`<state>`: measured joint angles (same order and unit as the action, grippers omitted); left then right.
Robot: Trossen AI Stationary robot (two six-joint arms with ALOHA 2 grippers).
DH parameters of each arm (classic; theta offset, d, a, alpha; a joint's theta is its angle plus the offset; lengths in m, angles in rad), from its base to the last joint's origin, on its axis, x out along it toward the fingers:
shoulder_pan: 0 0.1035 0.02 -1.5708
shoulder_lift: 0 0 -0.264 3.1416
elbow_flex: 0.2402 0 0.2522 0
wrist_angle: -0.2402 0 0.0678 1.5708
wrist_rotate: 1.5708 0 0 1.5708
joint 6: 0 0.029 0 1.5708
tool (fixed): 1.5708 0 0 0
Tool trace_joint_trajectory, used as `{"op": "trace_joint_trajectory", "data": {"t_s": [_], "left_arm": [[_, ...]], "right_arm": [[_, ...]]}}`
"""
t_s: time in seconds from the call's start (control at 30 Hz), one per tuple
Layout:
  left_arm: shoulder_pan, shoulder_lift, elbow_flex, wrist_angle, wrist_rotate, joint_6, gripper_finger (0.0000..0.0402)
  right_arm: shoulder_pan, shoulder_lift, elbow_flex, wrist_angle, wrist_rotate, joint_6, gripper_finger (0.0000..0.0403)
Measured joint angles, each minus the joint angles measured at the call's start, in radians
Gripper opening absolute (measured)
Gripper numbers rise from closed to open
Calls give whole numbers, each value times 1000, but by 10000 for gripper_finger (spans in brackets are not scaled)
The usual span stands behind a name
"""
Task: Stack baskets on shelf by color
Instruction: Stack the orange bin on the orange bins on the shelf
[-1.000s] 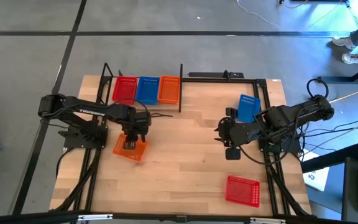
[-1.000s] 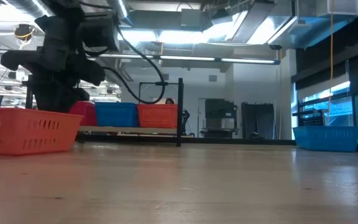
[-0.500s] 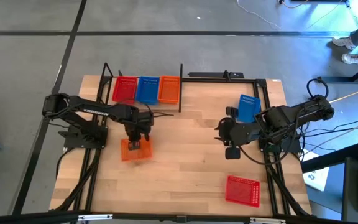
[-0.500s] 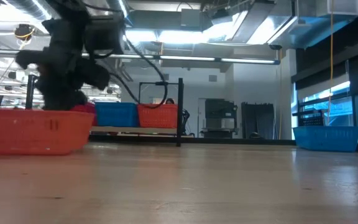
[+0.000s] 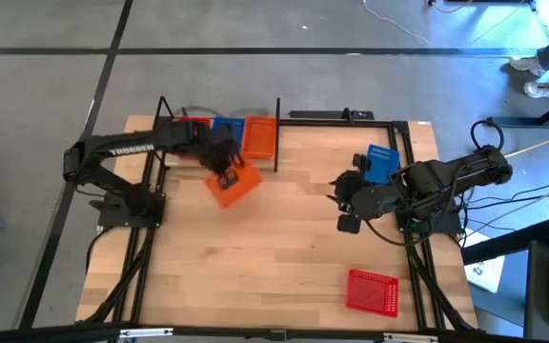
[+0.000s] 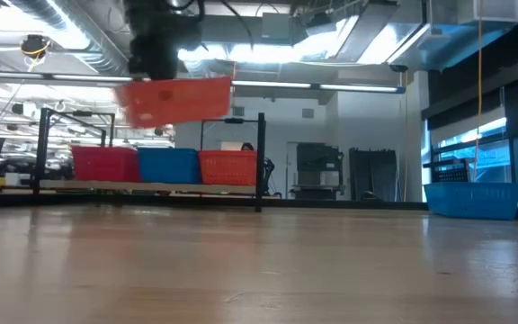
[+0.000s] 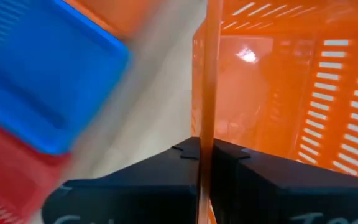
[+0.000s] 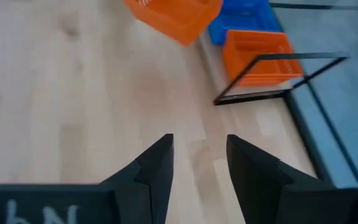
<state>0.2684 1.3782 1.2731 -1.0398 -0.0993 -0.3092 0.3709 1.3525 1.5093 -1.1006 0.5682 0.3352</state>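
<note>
Just in front of the shelf (image 5: 276,133) | my left pincer (image 5: 225,177) clamps the carried orange basket (image 5: 233,187) aloft | shelved orange basket (image 5: 259,136) lies slightly beyond, rightward | right pincer (image 8: 197,163) waits, parted.

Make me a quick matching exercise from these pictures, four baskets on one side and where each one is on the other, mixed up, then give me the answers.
Things:
1. carried orange basket
2. loose red basket
3. loose blue basket
4. shelf orange basket

Places:
A. on the shelf beside a blue one
B. held in the air by the left gripper
C. by the table's near edge
D. close by the right gripper

Pairs: 1-B, 2-C, 3-D, 4-A
</note>
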Motion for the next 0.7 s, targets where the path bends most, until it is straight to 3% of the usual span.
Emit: {"op": "trace_joint_trajectory", "data": {"t_s": [0.2,0.33,0.53,0.7], "left_arm": [[217,0,157,-35,-40,-184,0],[364,13,189,-5,-28,-242,0],[517,98,188,121,213,-327,0],[534,200,188,210,359,-368,0]], "right_arm": [[-19,0,0,-2,137,0,149],[-40,0,0,-2,157,-1,149],[-71,0,0,-1,157,-33,149],[-89,0,0,-1,156,-71,149]]}}
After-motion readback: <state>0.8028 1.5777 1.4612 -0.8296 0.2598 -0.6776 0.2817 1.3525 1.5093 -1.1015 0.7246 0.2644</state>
